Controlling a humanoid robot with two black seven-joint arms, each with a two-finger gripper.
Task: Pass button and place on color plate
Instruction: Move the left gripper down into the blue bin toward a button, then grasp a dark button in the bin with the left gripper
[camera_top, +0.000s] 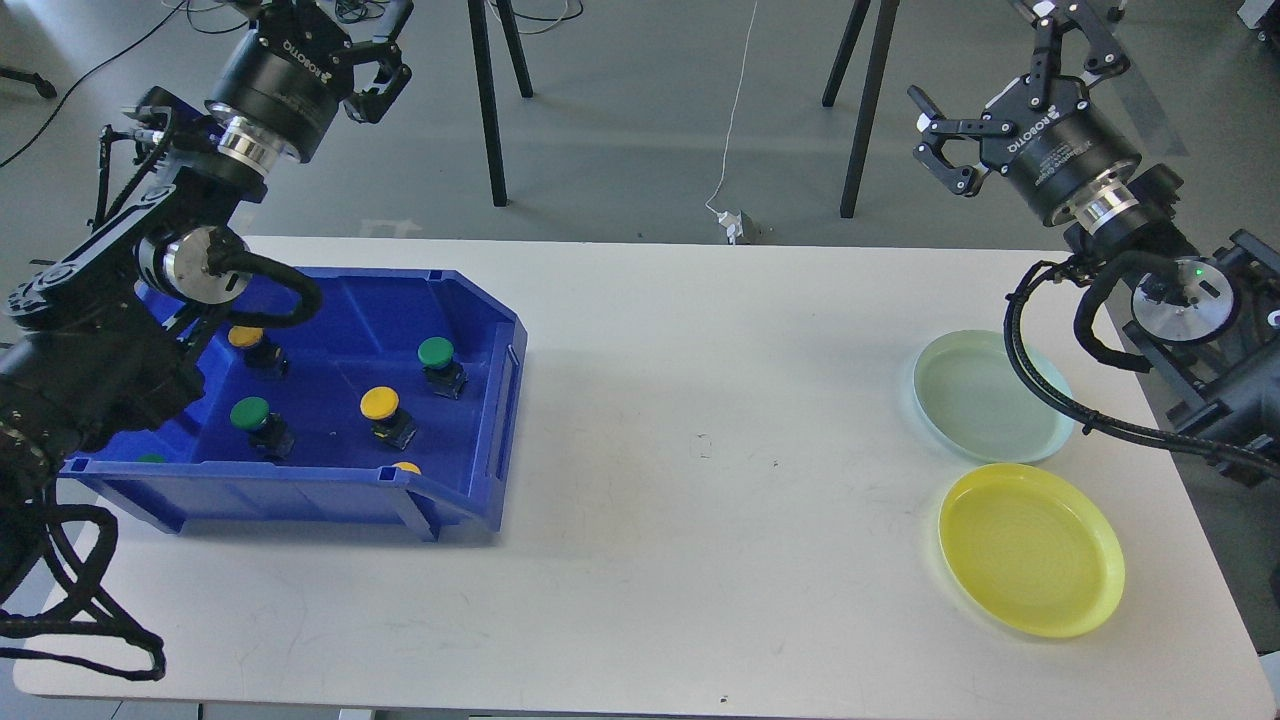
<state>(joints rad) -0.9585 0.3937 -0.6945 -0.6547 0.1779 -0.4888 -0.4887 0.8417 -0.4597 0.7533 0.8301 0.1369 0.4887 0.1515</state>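
A blue bin (500, 400) on the table's left holds several buttons: a green one (437, 353), a yellow one (380, 403), another green one (250, 413) and a yellow one (245, 337) partly behind my left arm. A pale green plate (985, 400) and a yellow plate (1030, 550) lie at the right. My left gripper (365, 45) is raised above the bin's far left, open and empty, partly cut by the top edge. My right gripper (1000, 75) is raised beyond the table's far right, open and empty.
The white table (700, 450) spans the view. Black stand legs (488, 100) and a cable with a plug (735, 222) are on the floor behind it. Two more buttons peek at the bin's front wall.
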